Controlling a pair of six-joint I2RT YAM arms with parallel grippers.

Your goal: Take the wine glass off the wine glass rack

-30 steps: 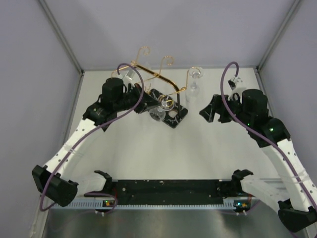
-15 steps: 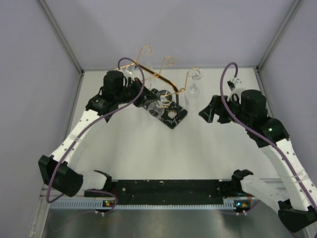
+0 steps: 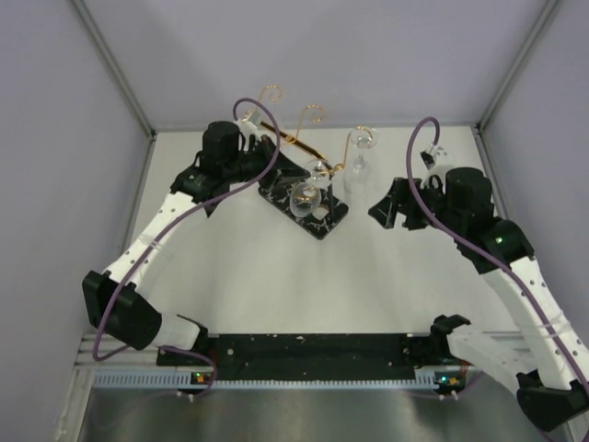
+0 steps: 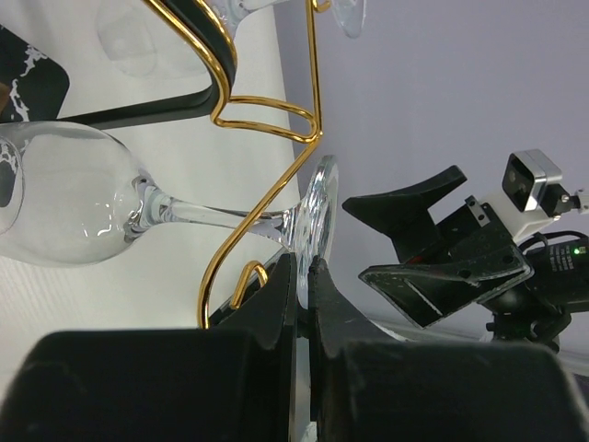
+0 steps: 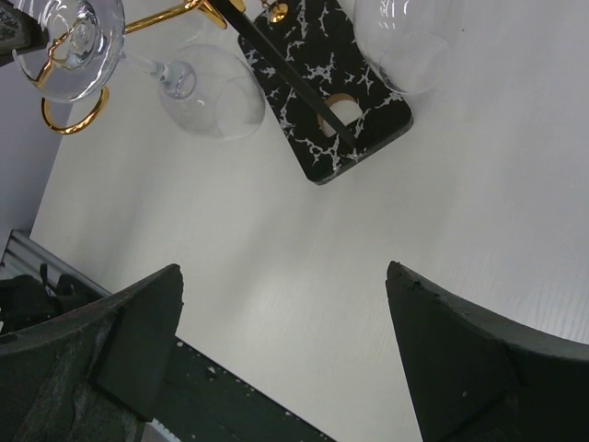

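The wine glass rack is a gold wire stand (image 3: 287,138) on a black marbled base (image 3: 322,216). My left gripper (image 3: 274,168) is shut on the round foot (image 4: 319,216) of a clear wine glass (image 4: 64,207), which hangs upside down. Its stem (image 4: 207,214) crosses the gold wire (image 4: 276,120). In the left wrist view my left gripper (image 4: 304,269) pinches the foot's rim. The bowl shows over the base in the top view (image 3: 304,195). My right gripper (image 3: 385,208) is open and empty to the right of the rack, also in its wrist view (image 5: 285,276).
Another glass (image 3: 362,152) hangs on the rack's right arm. The right wrist view shows the base (image 5: 336,83) and three glass bowls. Grey walls close the back and sides. A black rail (image 3: 313,354) runs along the near edge.
My left arm has swung toward the back and right, carrying the held glass along the rack. The right arm has barely moved.
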